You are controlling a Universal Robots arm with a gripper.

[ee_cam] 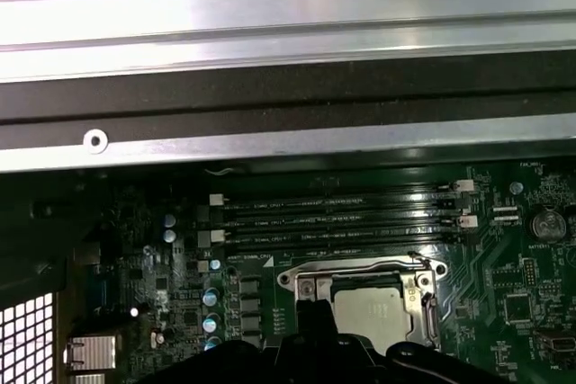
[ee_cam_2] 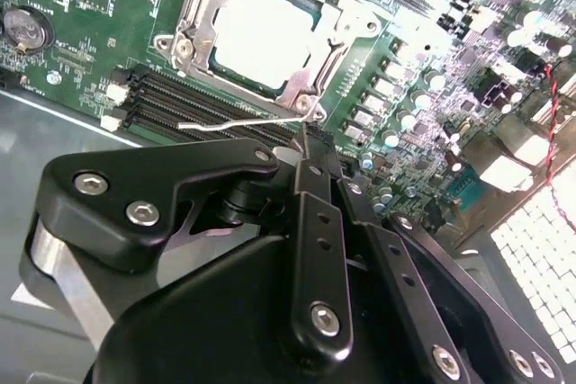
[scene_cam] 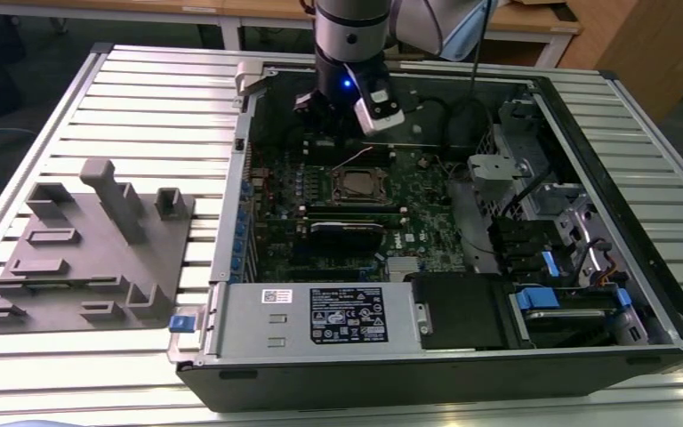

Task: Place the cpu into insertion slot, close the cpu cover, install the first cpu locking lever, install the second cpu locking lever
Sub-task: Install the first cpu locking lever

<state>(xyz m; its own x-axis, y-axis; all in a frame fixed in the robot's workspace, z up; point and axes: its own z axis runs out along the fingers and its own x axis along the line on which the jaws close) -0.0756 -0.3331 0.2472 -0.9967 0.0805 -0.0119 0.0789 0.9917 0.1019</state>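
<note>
The cpu (ee_cam_2: 265,29) lies in the insertion slot (scene_cam: 359,185) on the green motherboard, its dull silver top showing through the window of the cpu cover (ee_cam_2: 193,20). The cover lies flat over it; both also show in the first wrist view, cpu (ee_cam: 371,308) and cover (ee_cam: 360,272). A thin silver locking lever (ee_cam_2: 238,121) sticks out along the socket's edge over the memory slots. My gripper (ee_cam_2: 306,137) is shut with nothing in it, its tip just beside that lever's socket end. In the exterior view the gripper (scene_cam: 339,132) hangs over the board behind the socket.
Black memory slots (ee_cam_2: 180,101) run next to the socket. The case's metal wall (ee_cam: 288,141) stands close behind the gripper. A power supply (scene_cam: 317,316) and drive bays (scene_cam: 555,294) fill the case's front. A grey fixture block (scene_cam: 86,253) sits on the table at the exterior view's left.
</note>
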